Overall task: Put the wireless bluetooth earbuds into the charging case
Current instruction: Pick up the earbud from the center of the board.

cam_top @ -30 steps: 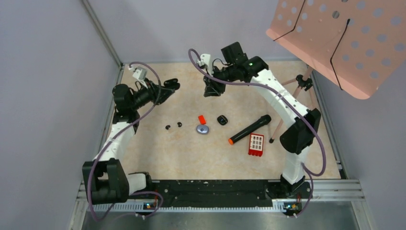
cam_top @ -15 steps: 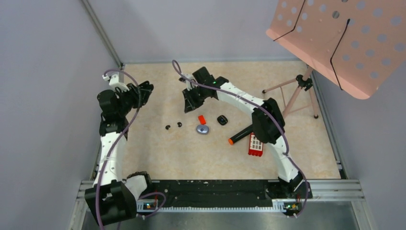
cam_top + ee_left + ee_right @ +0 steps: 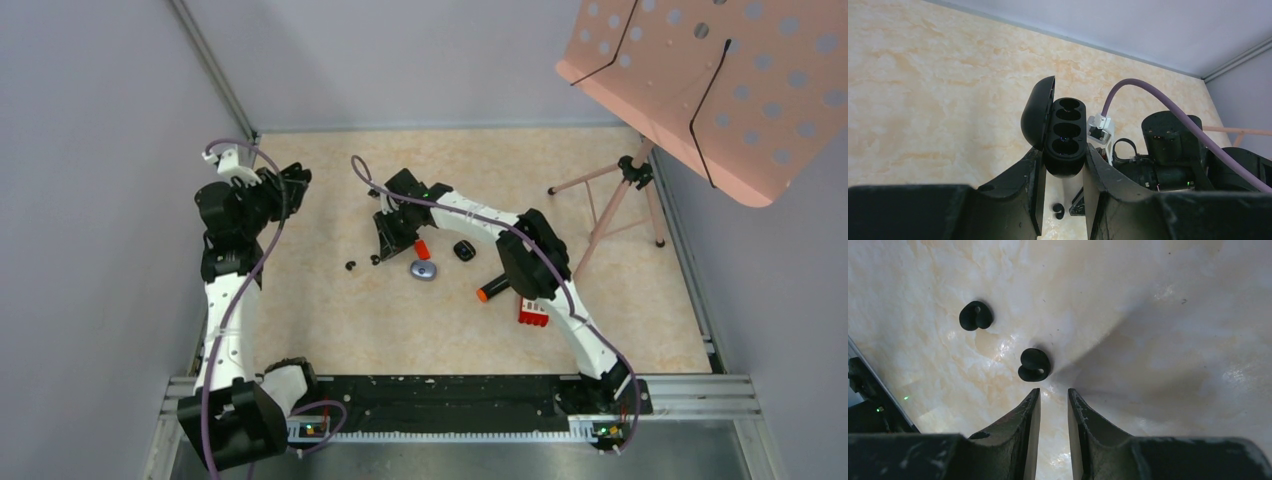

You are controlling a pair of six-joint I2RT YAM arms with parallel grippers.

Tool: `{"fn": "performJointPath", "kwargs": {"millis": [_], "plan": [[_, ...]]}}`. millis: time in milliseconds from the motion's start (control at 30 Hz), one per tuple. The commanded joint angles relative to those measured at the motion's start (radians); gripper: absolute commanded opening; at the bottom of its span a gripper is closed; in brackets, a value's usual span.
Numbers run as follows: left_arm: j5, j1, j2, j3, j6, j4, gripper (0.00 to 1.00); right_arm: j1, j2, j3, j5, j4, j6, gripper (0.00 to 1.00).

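My left gripper (image 3: 288, 186) is at the far left, raised above the table. It is shut on the black charging case (image 3: 1065, 142), whose lid stands open with the empty sockets showing. Two tiny black earbuds (image 3: 375, 260) (image 3: 350, 266) lie on the table left of centre. In the right wrist view one earbud (image 3: 1034, 365) lies just ahead of my left fingertip and the other (image 3: 976, 315) farther up-left. My right gripper (image 3: 1053, 392) hovers low over the nearer earbud (image 3: 385, 240), its jaws a narrow gap apart and empty. One earbud (image 3: 1059, 211) shows under the case.
A small red block (image 3: 422, 249), a grey oval object (image 3: 424, 270) and a small black object (image 3: 464, 250) lie right of the earbuds. A black microphone with an orange tip (image 3: 488, 291) and a red box (image 3: 533, 316) lie under the right arm. A tripod (image 3: 628, 175) holds a pink perforated board (image 3: 720, 80).
My right gripper has swung left and down from the back of the table to just over the earbuds. My left gripper has drawn back to the left with the case.
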Motion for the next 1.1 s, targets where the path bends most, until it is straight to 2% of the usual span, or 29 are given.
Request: {"fn": "performJointPath", "kwargs": {"millis": [0, 467, 900, 967, 1067], "plan": [[-0.008, 0.009, -0.029, 0.03, -0.021, 0.021, 0.0, 0.031, 0.017, 0.078, 0.064, 0.022, 0.028, 0.26], [-0.007, 0.015, -0.072, 0.002, -0.019, 0.006, 0.0, 0.064, 0.052, 0.114, 0.181, -0.007, 0.019, 0.26], [0.002, 0.017, -0.064, -0.019, -0.038, 0.05, 0.0, 0.089, 0.055, 0.131, 0.172, -0.017, -0.012, 0.28], [0.002, 0.016, -0.065, -0.023, -0.04, 0.055, 0.0, 0.091, 0.056, 0.135, 0.161, -0.017, -0.012, 0.24], [0.004, 0.016, -0.065, -0.027, -0.041, 0.058, 0.0, 0.091, 0.057, 0.141, 0.149, -0.015, -0.016, 0.12]]}}
